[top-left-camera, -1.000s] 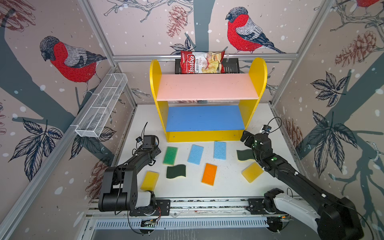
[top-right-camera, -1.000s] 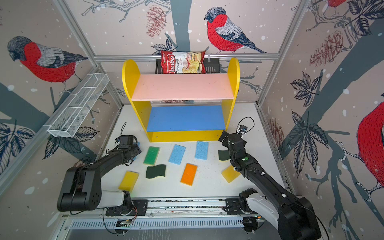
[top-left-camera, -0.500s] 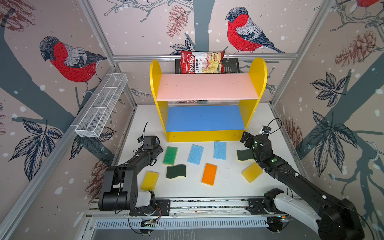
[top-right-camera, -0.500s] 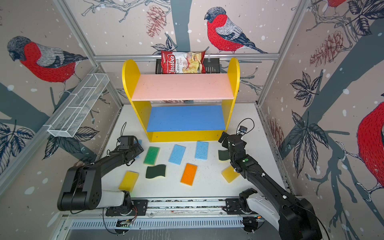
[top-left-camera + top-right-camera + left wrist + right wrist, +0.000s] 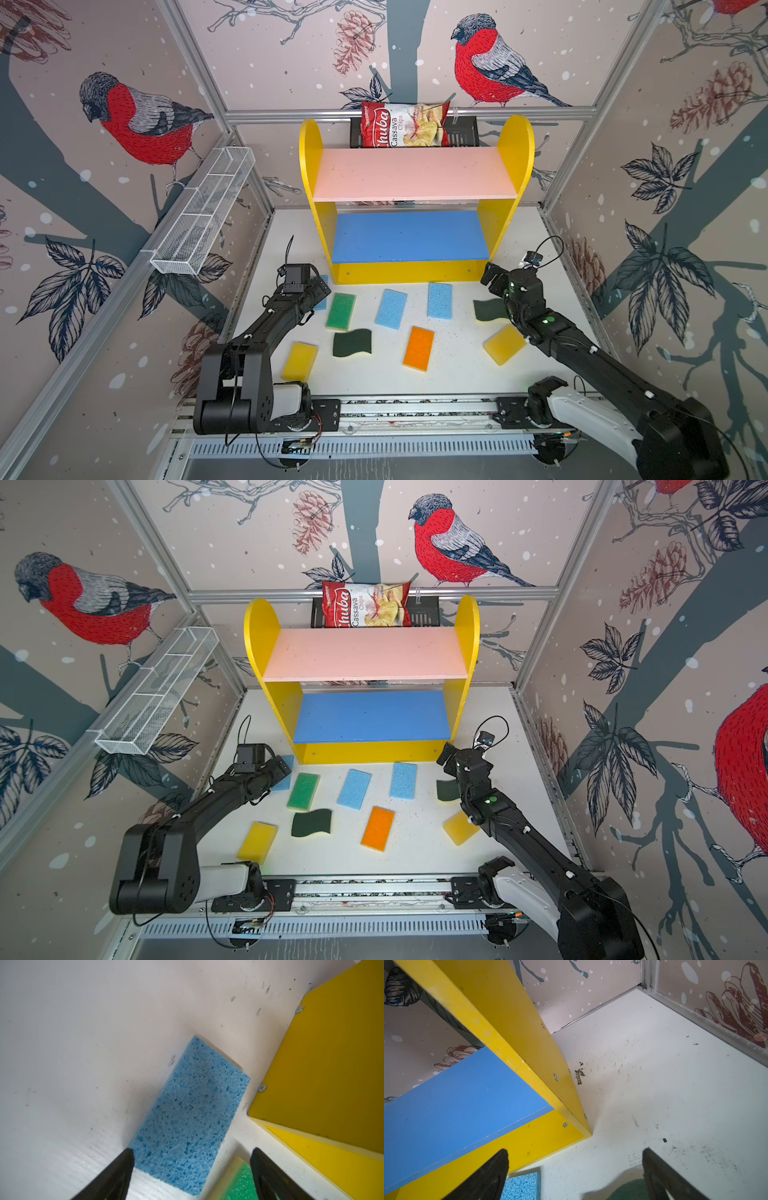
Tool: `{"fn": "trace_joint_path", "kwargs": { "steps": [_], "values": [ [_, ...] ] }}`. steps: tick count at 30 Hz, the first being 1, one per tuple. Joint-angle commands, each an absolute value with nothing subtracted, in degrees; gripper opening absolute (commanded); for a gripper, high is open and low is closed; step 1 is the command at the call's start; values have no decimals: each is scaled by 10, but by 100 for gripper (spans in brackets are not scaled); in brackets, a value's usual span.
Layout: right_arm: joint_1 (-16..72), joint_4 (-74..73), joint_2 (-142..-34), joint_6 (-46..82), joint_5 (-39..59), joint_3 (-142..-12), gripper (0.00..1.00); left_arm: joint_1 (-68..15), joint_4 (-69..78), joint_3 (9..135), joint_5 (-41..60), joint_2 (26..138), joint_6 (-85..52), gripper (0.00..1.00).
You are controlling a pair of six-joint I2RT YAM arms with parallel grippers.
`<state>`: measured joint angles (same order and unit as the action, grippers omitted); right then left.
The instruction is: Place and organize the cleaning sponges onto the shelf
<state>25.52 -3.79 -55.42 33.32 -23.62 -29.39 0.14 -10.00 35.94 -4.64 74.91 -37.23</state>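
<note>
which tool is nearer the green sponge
Left. The left tool hangs right beside the green sponge, over the blue sponge next to it; the right tool is far off at the shelf's right front corner.

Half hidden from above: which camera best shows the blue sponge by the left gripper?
Left wrist view: the blue sponge lies nearly whole there. Both top views show only a sliver beside the left gripper; right wrist view misses it.

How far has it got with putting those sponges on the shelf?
Nothing is done yet: the pink board and blue board of the shelf are bare, and all nine sponges lie on the white table. In hand: the left gripper hangs open over the light blue sponge by the shelf's left foot; the right gripper is open and empty. Left: all nine.
</note>
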Motion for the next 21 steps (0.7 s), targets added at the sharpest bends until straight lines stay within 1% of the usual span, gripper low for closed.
{"fn": "trace_joint_path", "kwargs": {
  "steps": [1, 3, 7, 13, 21],
  "values": [
    [258, -31, -554, 331, -238, -298, 99, 2, -147, 364, -85, 743, -344, 92],
    [259, -31, -555, 332, -239, -297, 100, 1, -159, 367, -93, 751, -335, 95],
    [262, -27, -556, 333, -241, -297, 100, 0, -162, 367, -98, 771, -317, 96],
    [264, -15, -555, 334, -249, -303, 99, -5, -138, 368, -80, 785, -285, 96],
    [268, -4, -558, 338, -253, -313, 100, -11, -155, 386, -94, 806, -275, 97]
  ]
}}
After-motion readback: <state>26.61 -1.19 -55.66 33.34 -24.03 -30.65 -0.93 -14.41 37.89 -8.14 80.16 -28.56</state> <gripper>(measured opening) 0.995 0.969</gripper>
